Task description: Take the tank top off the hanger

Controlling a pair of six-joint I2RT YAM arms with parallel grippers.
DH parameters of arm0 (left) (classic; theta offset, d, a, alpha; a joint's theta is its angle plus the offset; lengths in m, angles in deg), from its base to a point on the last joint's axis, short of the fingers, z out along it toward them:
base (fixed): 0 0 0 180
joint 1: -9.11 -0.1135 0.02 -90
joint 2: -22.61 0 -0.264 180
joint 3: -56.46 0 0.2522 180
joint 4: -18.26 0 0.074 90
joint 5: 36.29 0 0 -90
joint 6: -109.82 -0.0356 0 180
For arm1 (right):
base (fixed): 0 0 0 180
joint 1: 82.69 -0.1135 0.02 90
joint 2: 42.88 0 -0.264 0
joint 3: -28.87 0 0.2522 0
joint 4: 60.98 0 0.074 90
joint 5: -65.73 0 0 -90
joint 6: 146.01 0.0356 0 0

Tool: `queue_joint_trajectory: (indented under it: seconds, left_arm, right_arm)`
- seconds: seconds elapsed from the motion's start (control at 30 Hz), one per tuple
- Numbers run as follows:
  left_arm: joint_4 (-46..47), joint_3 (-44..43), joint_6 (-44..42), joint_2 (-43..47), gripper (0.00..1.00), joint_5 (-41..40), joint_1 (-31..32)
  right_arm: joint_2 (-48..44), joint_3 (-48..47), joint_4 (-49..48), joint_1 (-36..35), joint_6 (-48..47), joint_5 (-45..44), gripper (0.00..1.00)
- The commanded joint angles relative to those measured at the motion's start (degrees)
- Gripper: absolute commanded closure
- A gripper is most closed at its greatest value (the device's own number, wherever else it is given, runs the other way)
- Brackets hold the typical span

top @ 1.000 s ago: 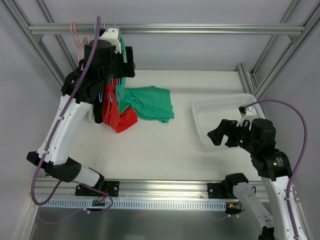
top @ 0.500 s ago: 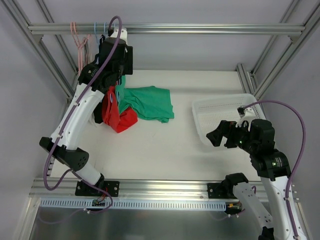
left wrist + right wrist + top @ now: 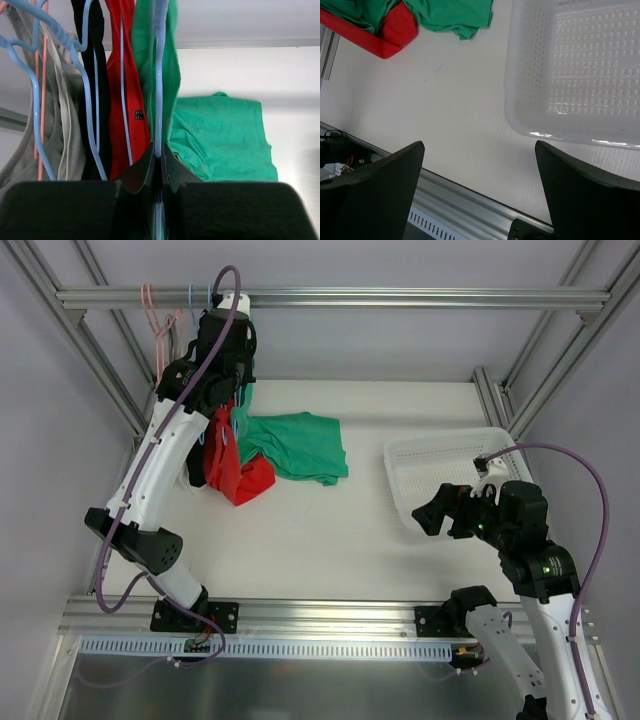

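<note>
At the far left hang a grey garment (image 3: 64,105), a black one (image 3: 102,110) and a red one (image 3: 136,75). Just right of them, the left gripper (image 3: 158,156) is pinched tight on the blue hanger (image 3: 160,75) carrying the green tank top (image 3: 220,130), whose lower part lies on the table (image 3: 320,540). At the near right, the right gripper (image 3: 479,147) hovers wide open and holds nothing, beside the white basket (image 3: 400,455).

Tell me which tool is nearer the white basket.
Right. The right tool hovers open beside the basket's near-left corner; the left tool is across the table, shut on the blue hanger.
</note>
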Motion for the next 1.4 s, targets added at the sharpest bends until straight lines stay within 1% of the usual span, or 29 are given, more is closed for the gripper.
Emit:
queue_joint_trajectory:
  seconds: [0.0,0.13,0.33,0.5,0.9,1.07,1.13,1.23,1.33,1.37]
  left_arm:
    - [2.65,-5.27,-1.82,1.44,1.00,2.01,0.01]
    - [2.83,-7.38,-1.56,2.32,1.00,5.97,0.02]
    - [3.00,-7.39,0.46,4.78,1.00,13.70,0.10]
    - [3.44,-5.81,2.92,6.89,1.00,16.08,0.10]
    - [7.83,4.03,8.72,13.83,1.00,23.19,0.98]
    - [9.07,9.39,12.23,17.95,1.00,29.34,2.47]
    - [9.85,12.82,12.85,19.63,1.00,31.36,3.35]
    - [10.73,17.91,13.82,23.32,1.00,33.04,5.37]
    - [11.96,23.28,14.44,28.06,1.00,36.81,7.31]
    - [12.14,24.42,14.52,30.25,1.00,39.87,7.75]
  right_arm:
    - [-0.13,0.17,-1.83,0.01,0.77,0.92,0.00]
    - [-0.13,0.09,-1.75,0.01,0.59,0.30,0.01]
    - [0.40,-0.44,-1.83,-0.07,0.06,-0.31,0.01]
    - [0.75,-0.62,-1.74,0.01,-0.11,-0.14,0.00]
    - [0.66,-0.44,-1.83,0.01,-0.38,-0.40,0.01]
    - [0.49,-0.18,-1.92,0.01,-0.38,-0.23,0.00]
    - [0.40,-0.18,-2.44,0.01,-0.38,0.21,0.00]
    - [-0.21,0.35,-4.11,0.01,-0.20,2.05,0.00]
    - [-0.92,0.88,-7.27,0.01,0.06,5.48,0.00]
    - [-1.01,0.96,-9.20,0.01,0.32,7.23,0.01]
